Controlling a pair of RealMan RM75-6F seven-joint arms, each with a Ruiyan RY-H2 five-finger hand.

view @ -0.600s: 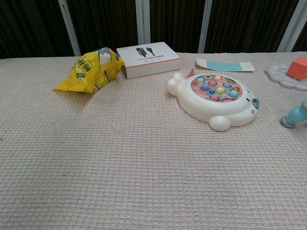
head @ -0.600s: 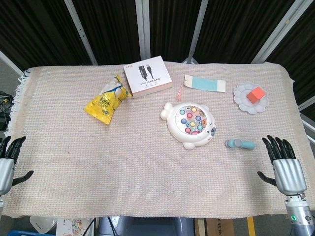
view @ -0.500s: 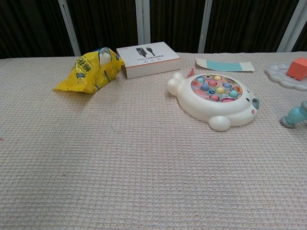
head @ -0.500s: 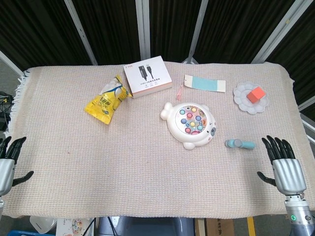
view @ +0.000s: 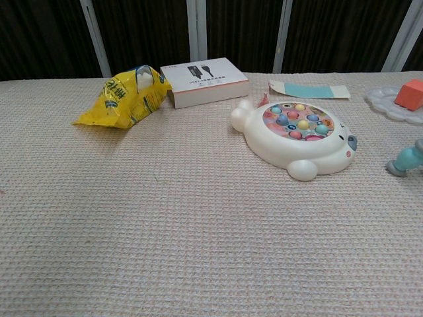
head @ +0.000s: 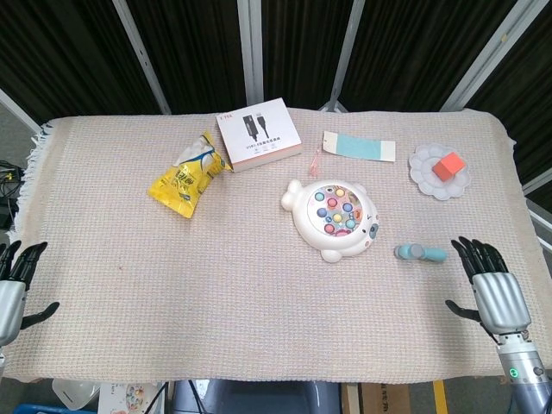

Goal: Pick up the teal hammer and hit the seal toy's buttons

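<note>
The white seal toy [head: 334, 218] [view: 295, 137] lies mid-table, its round face full of coloured buttons. Just right of it the teal hammer [head: 420, 253] lies flat on the cloth; the chest view shows only its head end [view: 406, 159] at the right edge. My right hand [head: 492, 288] hovers at the table's near right edge, fingers spread and empty, a little below and right of the hammer. My left hand [head: 12, 287] hangs off the near left edge, fingers apart, holding nothing. Neither hand appears in the chest view.
A yellow snack bag [head: 186, 178] and a white box [head: 257, 133] sit at the back left. A teal-and-white card [head: 359, 146] lies behind the seal. A white scalloped plate [head: 426, 175] with an orange block [head: 448, 165] stands at the back right.
My right hand has shifted slightly left and forward, toward the hammer. My left hand has barely moved. The objects have not moved.
</note>
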